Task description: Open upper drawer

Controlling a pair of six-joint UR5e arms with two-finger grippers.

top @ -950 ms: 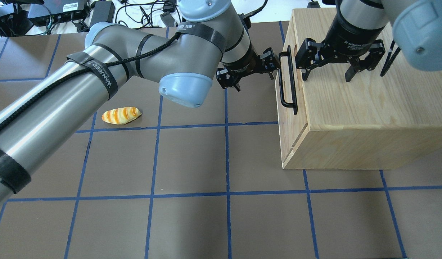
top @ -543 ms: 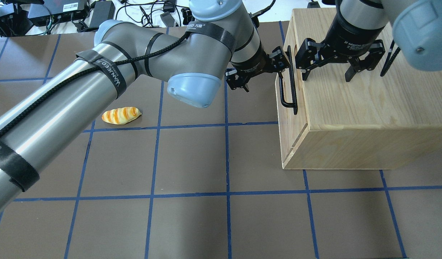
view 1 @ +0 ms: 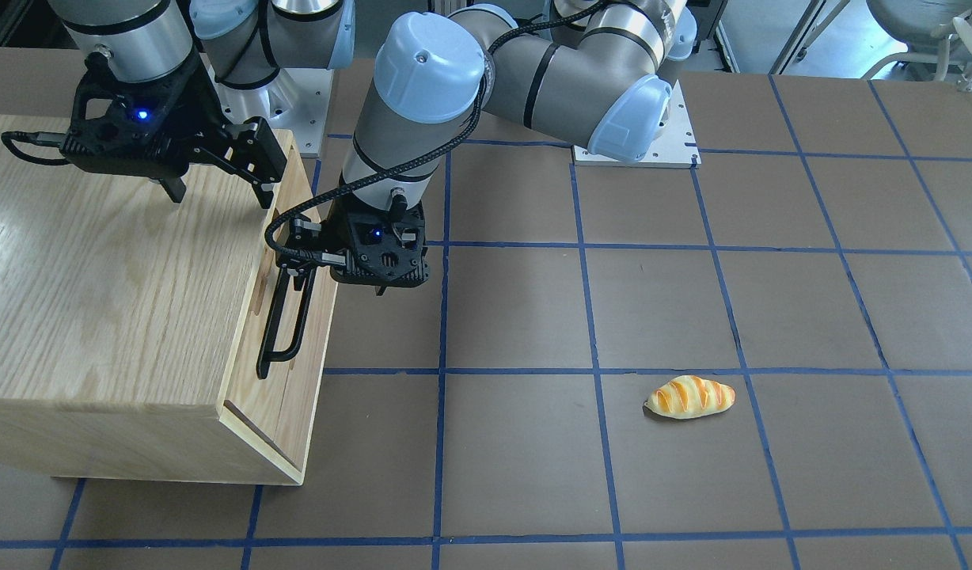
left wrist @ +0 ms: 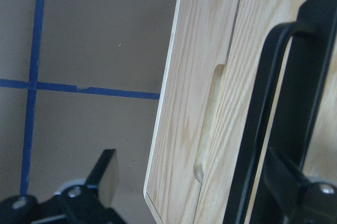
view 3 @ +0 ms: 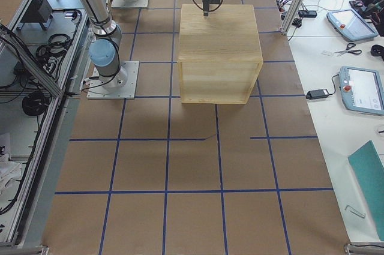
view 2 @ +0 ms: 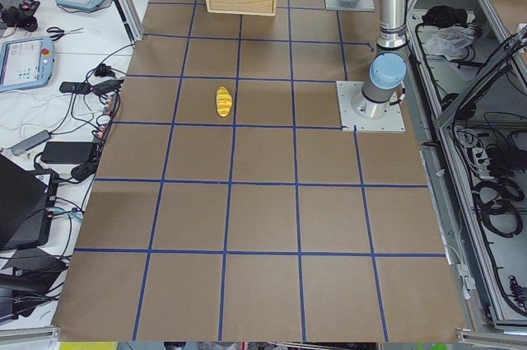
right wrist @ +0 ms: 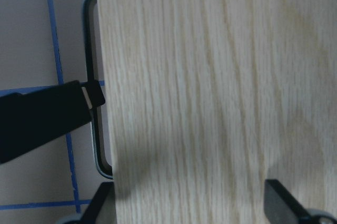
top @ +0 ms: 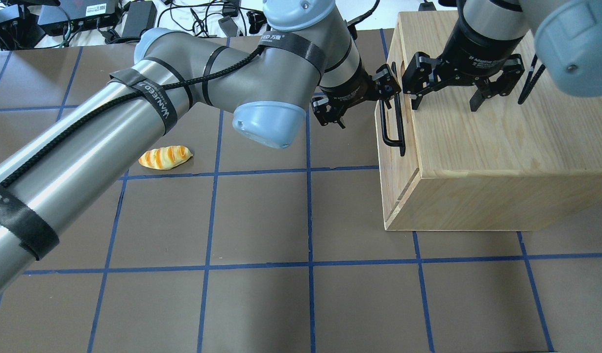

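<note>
We are at the grasp step. The left gripper (top: 362, 104) has its jaws spread and appears to straddle the black bar handle (view 1: 272, 326) of the upper drawer (left wrist: 250, 66). The drawer sits shut in the oak cabinet (top: 502, 147), at two o'clock in the overhead view. The right gripper (top: 445, 105) hangs wide open above the cabinet top. Next, we judge, the left jaws must close on the bar and then pull toward nine o'clock.

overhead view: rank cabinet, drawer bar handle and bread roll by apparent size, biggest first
1. Wooden cabinet, by far.
2-3. Unsure: the black bar handle looks longer but much thinner than the bread roll, and the left gripper covers its far end.
</note>
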